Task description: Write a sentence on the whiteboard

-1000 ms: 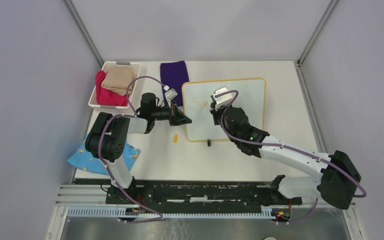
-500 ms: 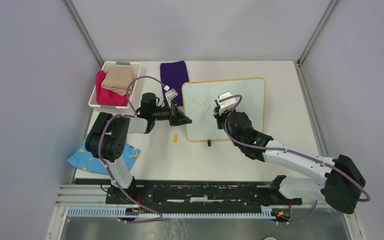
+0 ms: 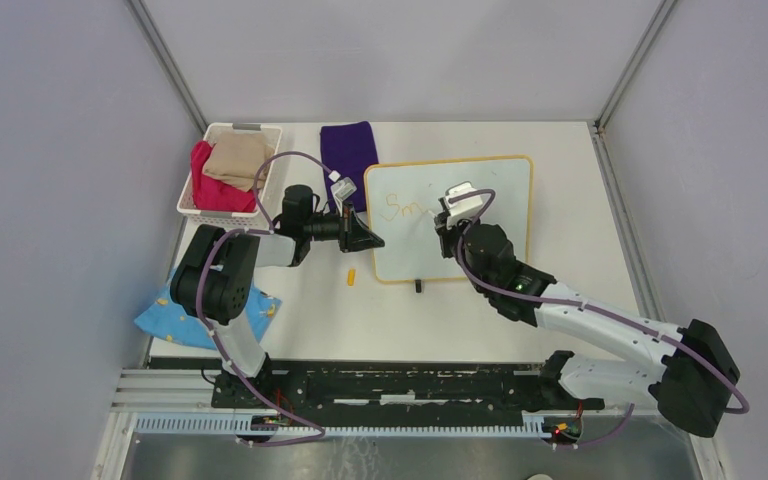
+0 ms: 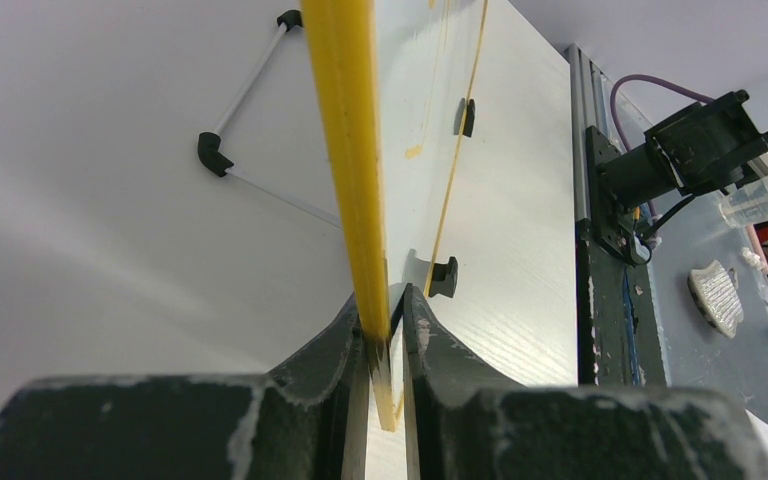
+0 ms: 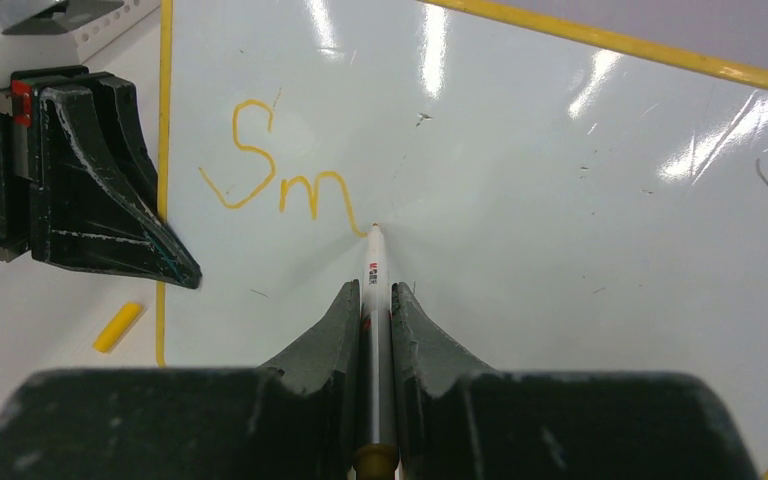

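The whiteboard (image 3: 500, 215) with its yellow frame lies on the table, right of centre. My left gripper (image 3: 370, 240) is shut on the board's left frame edge (image 4: 350, 180). My right gripper (image 3: 447, 222) is shut on a white marker (image 5: 375, 275), and the marker's tip touches the board. The sentence (image 5: 280, 170) reads "Sm" in orange letters, ending at the marker's tip. It also shows in the top view (image 3: 400, 208). The left gripper's fingers (image 5: 110, 200) show at the left of the right wrist view.
A small yellow marker cap (image 3: 351, 276) lies on the table left of the board. A purple cloth (image 3: 348, 150) lies behind the board. A white basket (image 3: 192, 195) with clothes stands at the back left. A blue cloth (image 3: 165, 318) lies near the left arm's base.
My right gripper has moved rightward across the board with the marker. The writing has grown from an "S" and a begun "m" to "Sm". The left gripper has not moved.
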Motion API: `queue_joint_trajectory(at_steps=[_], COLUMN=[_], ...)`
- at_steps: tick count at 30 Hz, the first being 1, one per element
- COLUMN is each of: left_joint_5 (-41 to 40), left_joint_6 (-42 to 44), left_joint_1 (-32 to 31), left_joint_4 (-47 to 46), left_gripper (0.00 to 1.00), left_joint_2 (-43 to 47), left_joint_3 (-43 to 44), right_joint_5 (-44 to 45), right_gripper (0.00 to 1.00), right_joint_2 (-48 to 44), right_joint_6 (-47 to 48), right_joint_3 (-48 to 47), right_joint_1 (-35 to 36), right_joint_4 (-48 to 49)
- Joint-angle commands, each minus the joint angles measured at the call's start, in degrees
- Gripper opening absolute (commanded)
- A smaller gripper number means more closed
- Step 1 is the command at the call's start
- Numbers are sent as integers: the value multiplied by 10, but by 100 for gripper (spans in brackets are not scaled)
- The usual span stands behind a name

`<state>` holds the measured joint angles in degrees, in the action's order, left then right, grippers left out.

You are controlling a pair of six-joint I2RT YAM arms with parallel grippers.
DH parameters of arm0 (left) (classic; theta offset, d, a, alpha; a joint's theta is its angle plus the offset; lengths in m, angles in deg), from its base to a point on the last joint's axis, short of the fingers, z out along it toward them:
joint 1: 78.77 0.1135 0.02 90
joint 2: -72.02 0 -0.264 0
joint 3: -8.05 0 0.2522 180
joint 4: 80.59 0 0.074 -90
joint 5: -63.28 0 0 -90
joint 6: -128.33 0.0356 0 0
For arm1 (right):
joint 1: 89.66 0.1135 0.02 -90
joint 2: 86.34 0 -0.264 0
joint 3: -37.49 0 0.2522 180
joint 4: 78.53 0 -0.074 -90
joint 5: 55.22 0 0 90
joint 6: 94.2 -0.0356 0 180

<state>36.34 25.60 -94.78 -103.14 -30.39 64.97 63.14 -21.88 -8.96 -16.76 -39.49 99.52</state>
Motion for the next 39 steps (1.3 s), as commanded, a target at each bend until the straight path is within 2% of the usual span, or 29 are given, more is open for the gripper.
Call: queue_joint_trajectory(at_steps=[1, 16, 39], left_joint_5=[-73, -74, -79], left_joint_6=[70, 72, 79], left_joint_1=[-24, -26, -27], left_joint_4=[80, 82, 95], left_gripper=[2, 2, 2], left_joint_2=[-24, -24, -26], left_joint_3=[-16, -16, -12], right_joint_5=[2, -10, -5], right_gripper=[0, 0, 0], right_joint_2=[-18, 15, -12], right_joint_6=[-5, 1, -20], right_joint_3=[-33, -54, 11], right_joint_1=[-6, -16, -21], right_joint_4=[13, 16, 6])
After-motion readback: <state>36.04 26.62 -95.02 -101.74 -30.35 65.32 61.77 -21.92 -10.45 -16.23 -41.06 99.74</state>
